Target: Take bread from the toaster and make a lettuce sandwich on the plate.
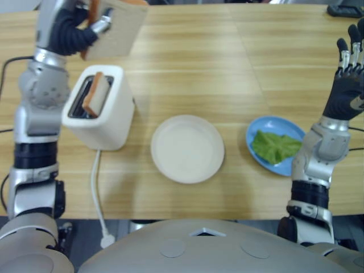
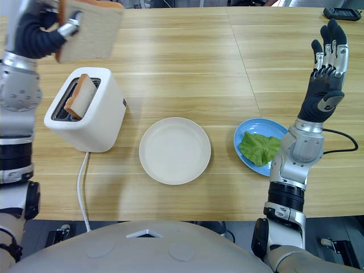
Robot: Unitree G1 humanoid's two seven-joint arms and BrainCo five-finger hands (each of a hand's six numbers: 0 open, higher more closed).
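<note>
While the left hand [image 2: 37, 34] grips a bread slice [image 2: 91, 31] in the air over the far-left corner of the table [image 2: 187, 68], a second slice [image 2: 81, 96] sticks up from the toaster [image 2: 96, 122] by the left edge. White plate [image 2: 174, 151] sits mid-table near the front edge, with the blue plate [image 2: 256, 123] holding lettuce [image 2: 260, 148] just right of it. Right hand [image 2: 324, 68] is raised by the right edge, fingers straight, holding nothing.

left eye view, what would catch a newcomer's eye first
The left hand holds a bread slice above the white toaster at the left, where a second slice stands in a slot. At the right, the open right hand is raised near lettuce on a blue plate.
</note>
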